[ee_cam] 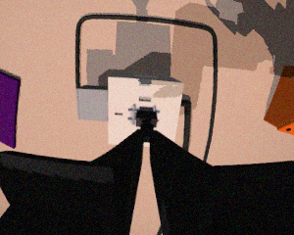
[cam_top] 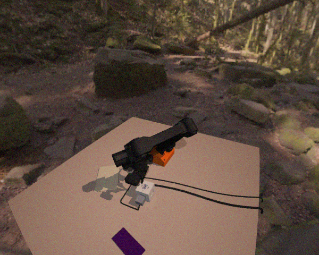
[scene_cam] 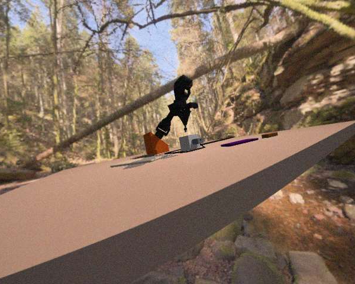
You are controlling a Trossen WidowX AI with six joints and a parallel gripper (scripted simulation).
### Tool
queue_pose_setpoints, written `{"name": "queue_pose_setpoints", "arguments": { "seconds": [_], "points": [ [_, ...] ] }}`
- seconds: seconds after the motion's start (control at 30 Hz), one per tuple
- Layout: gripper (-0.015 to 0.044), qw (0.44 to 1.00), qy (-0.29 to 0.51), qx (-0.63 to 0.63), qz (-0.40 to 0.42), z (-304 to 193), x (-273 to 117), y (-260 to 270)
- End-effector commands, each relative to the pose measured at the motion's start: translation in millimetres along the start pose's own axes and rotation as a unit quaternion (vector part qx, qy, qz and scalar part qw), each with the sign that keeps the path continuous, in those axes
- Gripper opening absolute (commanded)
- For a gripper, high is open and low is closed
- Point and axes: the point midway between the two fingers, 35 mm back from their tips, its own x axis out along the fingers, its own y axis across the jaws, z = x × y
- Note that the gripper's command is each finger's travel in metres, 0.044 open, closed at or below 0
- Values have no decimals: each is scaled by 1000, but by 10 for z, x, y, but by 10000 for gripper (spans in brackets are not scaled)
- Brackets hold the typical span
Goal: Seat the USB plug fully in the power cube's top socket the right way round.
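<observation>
The white power cube (cam_top: 150,194) (scene_cam: 185,144) (ee_cam: 119,94) stands on the table, with dark socket marks on its top. My gripper (scene_cam: 185,125) (ee_cam: 146,136) is shut on the small black USB plug (scene_cam: 185,129) (ee_cam: 147,117). In the exterior view the plug hangs upright, its small pale tip just above the cube's top, with a slight gap. In the wrist view the plug covers part of the socket marks, so its turn relative to the socket cannot be told. In the top view the arm hides the fingertips.
A grey block (cam_top: 140,199) (scene_cam: 196,141) (ee_cam: 92,104) sits at the cube's side, and black cable (cam_top: 198,195) (ee_cam: 216,73) runs around it. An orange block (cam_top: 162,158) (scene_cam: 153,145), a pale flat square (cam_top: 107,174), a purple slab (cam_top: 128,241) (ee_cam: 2,108) and a brown block (scene_cam: 269,134) lie around.
</observation>
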Motion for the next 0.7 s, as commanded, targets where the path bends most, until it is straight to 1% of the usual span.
{"name": "queue_pose_setpoints", "arguments": {
  "seconds": [0.0, 0.67],
  "points": [
    [0, 1000, 2, 0, 0, -3, 5, 0],
    [0, 1000, 10, 1, 0, -16, 28, 2]
  ]
}}
